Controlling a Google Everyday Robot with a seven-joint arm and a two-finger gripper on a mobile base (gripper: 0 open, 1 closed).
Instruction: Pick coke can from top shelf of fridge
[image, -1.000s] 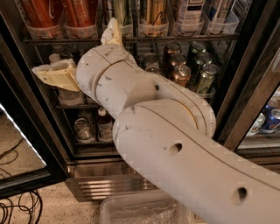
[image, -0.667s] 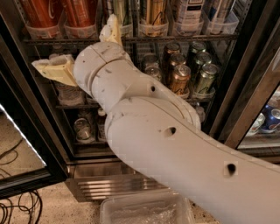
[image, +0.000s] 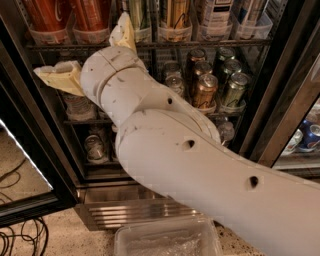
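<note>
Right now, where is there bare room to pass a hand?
Crowded: red aluminium coke cans and other cans in clear tubs fill the top wire shelf; the open cream two-finger gripper sits just below them. Bare: speckled floor between black cables and the ribbed steel base.

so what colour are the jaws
Pale yellow, camera view; the open gripper is at the top shelf.

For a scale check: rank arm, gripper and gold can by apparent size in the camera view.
1. Arm, largest by far, though nearest the camera.
2. Gripper, open just under the top shelf.
3. Gold can, smallest, deeper inside.
</note>
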